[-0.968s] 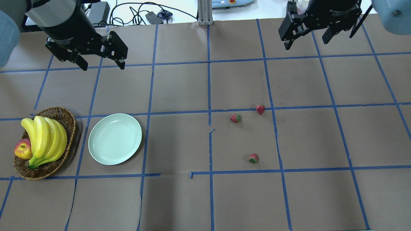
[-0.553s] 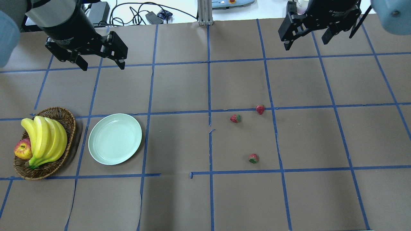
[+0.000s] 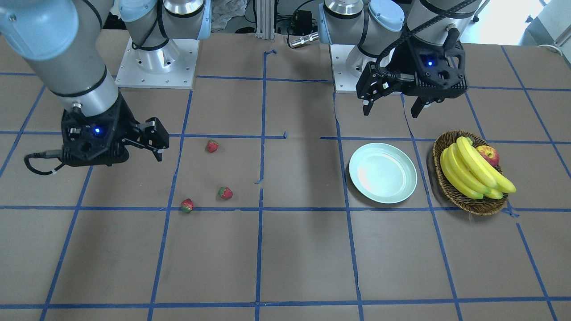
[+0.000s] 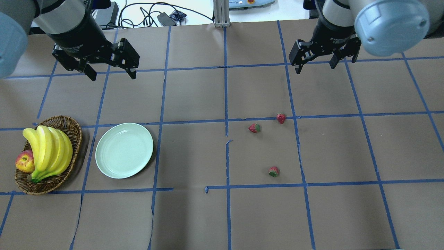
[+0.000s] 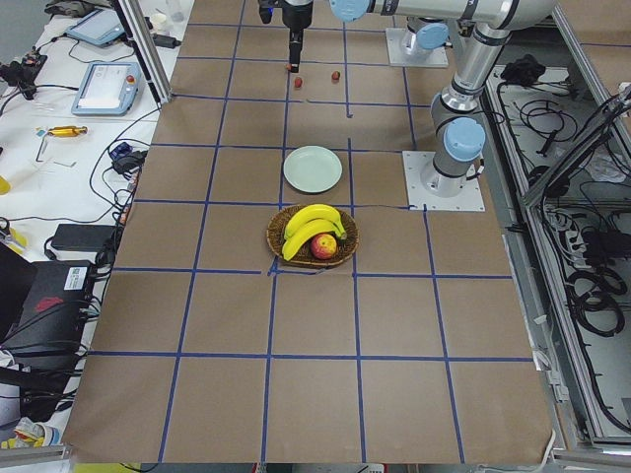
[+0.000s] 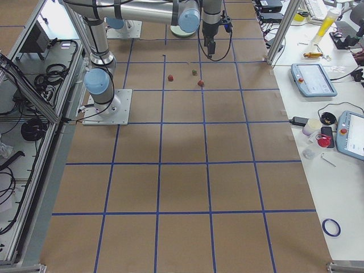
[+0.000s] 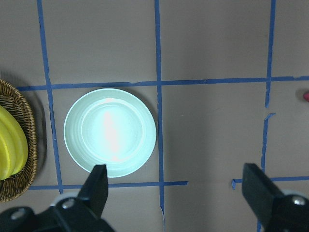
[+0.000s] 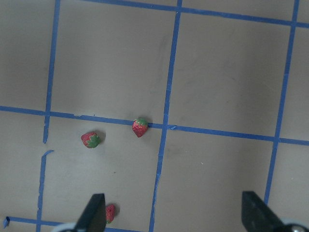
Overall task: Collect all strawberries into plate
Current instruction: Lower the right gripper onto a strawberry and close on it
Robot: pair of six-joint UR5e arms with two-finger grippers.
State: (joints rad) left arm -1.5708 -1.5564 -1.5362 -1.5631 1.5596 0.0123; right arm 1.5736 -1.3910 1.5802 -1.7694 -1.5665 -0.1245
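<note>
1. At the overhead view's far left, we see a wicker basket (image 4: 78, 136) holding a bunch of bananas (image 4: 48, 149) and an apple (image 4: 24, 162).
2. Higher in that view, our left gripper (image 4: 113, 76) hovers over the paper-covered table (image 4: 194, 100), its fingers spread wide and holding nothing.
3. Just right of the basket, and apart from it, the mint-green plate (image 4: 124, 150) sits flat on the table.
4. Well right of the plate, we find three strawberries (image 4: 254, 128) (image 4: 281, 118) (image 4: 273, 171) on the table. Two lie near each other, one of them on a blue tape line (image 4: 347, 115). The third lies lower in the view, apart.
5. Farthest right, our right gripper (image 4: 316, 68) hangs higher in the view than the strawberries, fingers spread, gripping nothing.
</note>
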